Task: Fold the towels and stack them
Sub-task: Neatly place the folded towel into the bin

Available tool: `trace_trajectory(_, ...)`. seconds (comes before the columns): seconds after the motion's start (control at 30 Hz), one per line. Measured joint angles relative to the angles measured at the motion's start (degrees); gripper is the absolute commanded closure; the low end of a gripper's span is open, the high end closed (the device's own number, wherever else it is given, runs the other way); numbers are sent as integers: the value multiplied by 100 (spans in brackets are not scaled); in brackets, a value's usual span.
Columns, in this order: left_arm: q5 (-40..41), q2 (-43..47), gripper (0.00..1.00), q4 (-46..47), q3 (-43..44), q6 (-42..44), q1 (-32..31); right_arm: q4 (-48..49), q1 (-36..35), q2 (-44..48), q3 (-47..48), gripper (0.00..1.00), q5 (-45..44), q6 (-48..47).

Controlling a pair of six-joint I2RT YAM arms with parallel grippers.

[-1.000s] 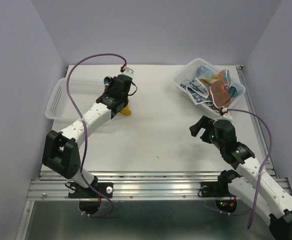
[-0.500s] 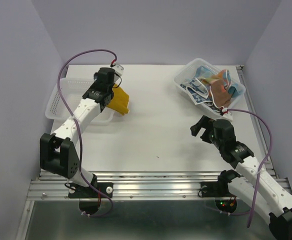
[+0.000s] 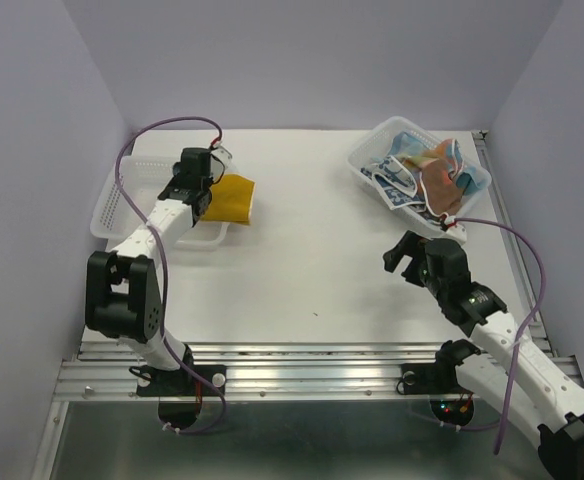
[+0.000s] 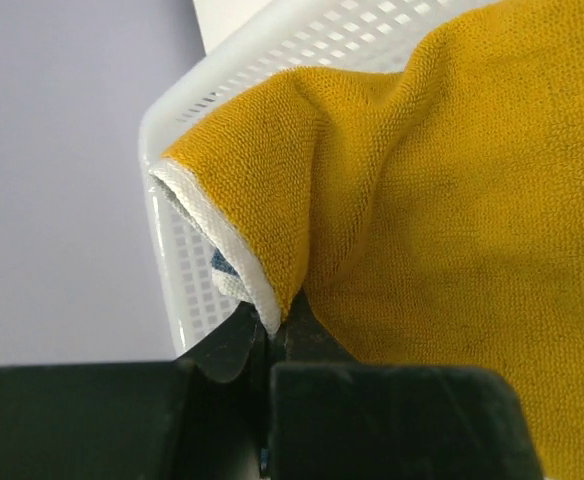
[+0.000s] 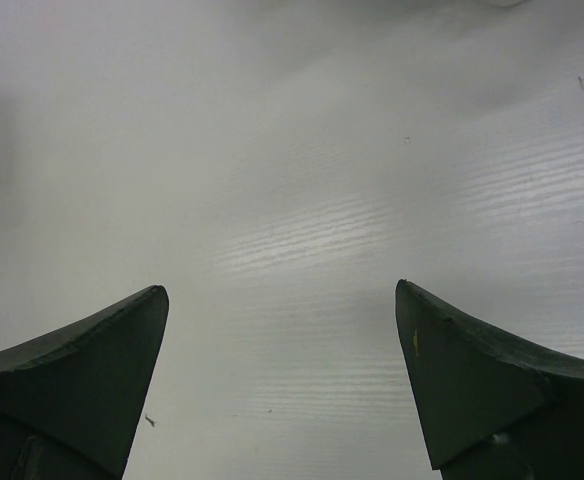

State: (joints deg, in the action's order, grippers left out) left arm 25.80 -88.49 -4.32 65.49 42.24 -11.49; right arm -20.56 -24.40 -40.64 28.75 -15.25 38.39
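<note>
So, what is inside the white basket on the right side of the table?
A heap of crumpled towels: a blue-white patterned towel and an orange-red towel show on top. The basket floor and anything beneath the heap are covered.

The yellow towel (image 4: 452, 200) is nubby terry cloth with a white woven hem. The left basket (image 4: 272, 50) is perforated white plastic, faintly glossy. The table (image 5: 302, 180) looks matt white, finely ribbed; its near rail (image 3: 302, 365) is bare metal.

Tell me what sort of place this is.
Probably a robot lab cell: plain lavender walls around a white tabletop, two robot arms bolted to an aluminium rail, white perforated plastic baskets.
</note>
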Motion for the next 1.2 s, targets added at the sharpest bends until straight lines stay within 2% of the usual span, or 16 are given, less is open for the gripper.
trace_trajectory(0.27,-258,-798,100,31,0,179,361,2,0,-151,-7,0,-11,-26)
trace_trajectory(0.57,-402,-831,100,485,-107,533,625,44,0,-476,-44,0,-44,-66)
trace_trajectory(0.8,-568,-870,100,420,-81,592,750,44,0,-597,-44,0,-52,-66)
trace_trajectory(0.83,-573,-901,94,374,-44,575,752,46,0,-595,-44,0,-52,-66)
trace_trajectory(0.9,-566,-1040,48,219,118,520,780,44,0,-592,-44,0,-55,-66)
trace_trajectory(0.93,-560,-1117,4,160,210,422,785,46,0,-590,-44,0,-55,-66)
trace_trajectory(0.97,-555,-1209,1,94,293,439,785,46,0,-586,-44,0,-59,-66)
trace_trajectory(1.2,-280,-1484,1,-426,793,125,785,42,0,-479,-44,0,-79,-72)
